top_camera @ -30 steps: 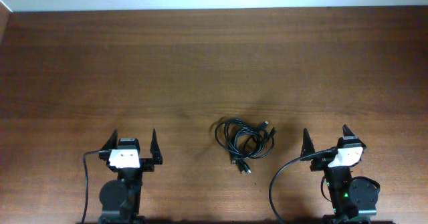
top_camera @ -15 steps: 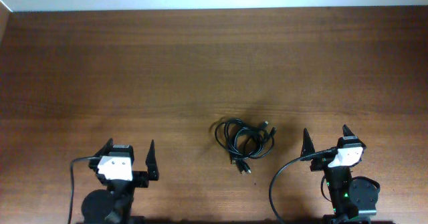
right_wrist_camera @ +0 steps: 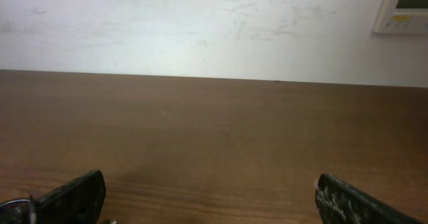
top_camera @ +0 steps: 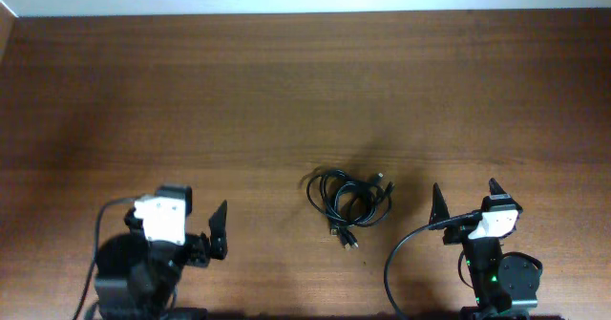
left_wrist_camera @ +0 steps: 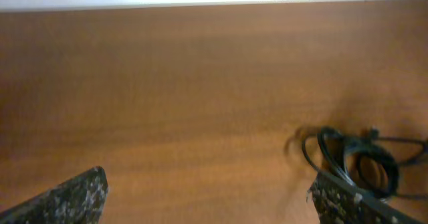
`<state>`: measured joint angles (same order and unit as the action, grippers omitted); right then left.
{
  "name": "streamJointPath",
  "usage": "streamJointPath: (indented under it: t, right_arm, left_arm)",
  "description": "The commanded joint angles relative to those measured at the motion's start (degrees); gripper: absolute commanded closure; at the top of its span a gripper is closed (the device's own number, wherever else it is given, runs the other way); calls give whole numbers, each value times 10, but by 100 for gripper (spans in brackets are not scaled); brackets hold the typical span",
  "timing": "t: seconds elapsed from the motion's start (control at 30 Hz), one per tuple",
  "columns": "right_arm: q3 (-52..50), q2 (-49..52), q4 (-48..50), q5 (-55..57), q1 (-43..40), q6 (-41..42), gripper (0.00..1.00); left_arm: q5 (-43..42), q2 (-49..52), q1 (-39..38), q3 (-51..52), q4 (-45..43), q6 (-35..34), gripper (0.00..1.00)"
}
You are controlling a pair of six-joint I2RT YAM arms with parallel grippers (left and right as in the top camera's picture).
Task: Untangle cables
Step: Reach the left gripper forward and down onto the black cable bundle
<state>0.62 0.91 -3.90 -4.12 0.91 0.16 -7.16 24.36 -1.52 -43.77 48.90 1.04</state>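
Brown wood-grain worktop [top_camera: 286, 91] fills the overhead view, with a pale strip along the far edge. Left claw [left_wrist_camera: 207, 177]: fingers spread wide, nothing between them, only bare wood in the gap. The wrist view is blurred. From overhead only the finger [top_camera: 220, 229] nearer the middle of the worktop shows. The other is hidden under the white wrist housing [top_camera: 160, 217]. The claw is angled slightly toward the worktop's middle.

Right claw [top_camera: 465, 184]: fingers also wide apart and empty, pointing straight at the far edge. Its wrist view shows both dark fingertips low in the corners, open wood ahead, then a white wall [right_wrist_camera: 200, 23] with a white wall panel [right_wrist_camera: 404, 10] at the top right.

The cables [top_camera: 348, 201] lie flat on the worktop in one bunch of loose overlapping black loops. The bunch is between the two arms, nearer the right one, in the near half of the worktop, and touches neither claw. A few small plug ends stick out on the near side, and one more at the far right of the bunch. How many cords make up the bunch cannot be told. In the left wrist view the bunch sits at the right edge, just beyond that side's fingertip.

A thin dark loop shows in the lower left corner of the right wrist view; what it is cannot be told.

A thick black lead [top_camera: 391, 263] curves beside the right arm, and another [top_camera: 98, 253] beside the left arm.
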Motion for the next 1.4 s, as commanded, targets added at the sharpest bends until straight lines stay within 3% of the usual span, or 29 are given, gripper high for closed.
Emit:
streamJointPath:
  t: [0.0, 0.33, 0.5, 0.93, 1.13, 1.27, 1.37]
  right_arm:
    - [-3, -4, -3, 1, 5, 1, 1]
    - [-3, -4, -3, 1, 5, 1, 1]
    - [-3, -4, -3, 1, 5, 1, 1]
    - [-3, -4, -3, 1, 5, 1, 1]
    - [-3, -4, -3, 1, 5, 1, 1]
    - [-3, -4, -3, 1, 5, 1, 1]
    - [-3, -4, -3, 1, 5, 1, 1]
  left_arm:
    - [-18, 87, 2, -83, 45, -5, 2]
    - [-47, 262, 0, -224, 165, -1, 2]
    - [-46, 320, -39, -250, 209, -1, 2]
    - [-60, 476, -169, -250, 208, -2, 2]
    - [-69, 545, -172, -250, 208, -2, 2]
    - [-97, 602, -172, -250, 171, -55, 2]
    - [-135, 647, -172, -250, 151, -56, 2]
